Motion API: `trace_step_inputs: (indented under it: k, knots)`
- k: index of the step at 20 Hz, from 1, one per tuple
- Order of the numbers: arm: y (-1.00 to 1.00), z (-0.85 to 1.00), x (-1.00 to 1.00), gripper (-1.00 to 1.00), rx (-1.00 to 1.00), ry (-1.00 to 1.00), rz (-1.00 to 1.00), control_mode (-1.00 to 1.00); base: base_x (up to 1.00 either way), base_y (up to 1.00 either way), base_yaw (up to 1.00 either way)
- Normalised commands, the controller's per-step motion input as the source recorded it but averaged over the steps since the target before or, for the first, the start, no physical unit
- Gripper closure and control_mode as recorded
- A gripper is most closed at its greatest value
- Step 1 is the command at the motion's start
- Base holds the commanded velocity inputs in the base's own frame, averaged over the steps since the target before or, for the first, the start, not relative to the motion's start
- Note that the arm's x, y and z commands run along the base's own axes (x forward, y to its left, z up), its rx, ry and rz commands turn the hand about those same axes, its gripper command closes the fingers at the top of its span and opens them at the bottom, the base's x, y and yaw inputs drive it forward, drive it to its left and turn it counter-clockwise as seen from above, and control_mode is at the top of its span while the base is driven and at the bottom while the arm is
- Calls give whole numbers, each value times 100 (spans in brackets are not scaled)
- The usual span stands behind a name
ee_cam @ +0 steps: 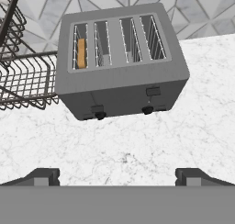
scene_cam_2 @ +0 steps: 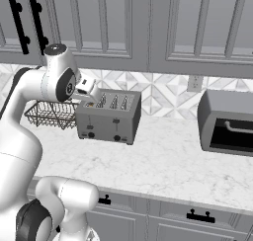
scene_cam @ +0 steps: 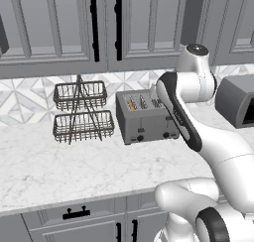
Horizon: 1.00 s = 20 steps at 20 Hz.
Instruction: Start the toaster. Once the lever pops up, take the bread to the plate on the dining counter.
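The grey four-slot toaster [ee_cam: 121, 62] stands on the wall counter against the tiled backsplash, also seen as the toaster [scene_cam: 146, 118] and the toaster [scene_cam_2: 109, 114]. The bread [ee_cam: 81, 53], a tan slice, sits upright in the leftmost slot; the same bread [scene_cam: 131, 105] shows from the left base. On the front, the left lever [ee_cam: 97, 109] sits lower than the right lever [ee_cam: 153, 91]. My gripper [ee_cam: 118, 176] hovers above and in front of the toaster, open, with nothing between its fingertips [ee_cam: 43, 176]. The plate and the dining counter are out of view.
A two-tier dark wire basket rack [scene_cam: 79, 112] stands just left of the toaster. A dark grey oven box [scene_cam_2: 230, 124] sits at the right end of the counter. Bare marble counter [scene_cam_2: 168, 161] lies in front of the toaster. Grey wall cabinets [scene_cam: 59, 28] hang overhead.
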Motion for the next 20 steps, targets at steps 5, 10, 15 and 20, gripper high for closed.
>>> trace_step_inputs:
  k: [5, 10, 15, 20]
  knots:
    - [0, 0, 0, -100, 0, 0, 0, -100, 0, 0, 0]
    - [0, 0, 0, -100, 0, 0, 0, -100, 0, 0, 0]
    - [0, 0, 0, -100, 0, 0, 0, -100, 0, 0, 0]
    - [0, 0, 0, -100, 0, 0, 0, -100, 0, 0, 0]
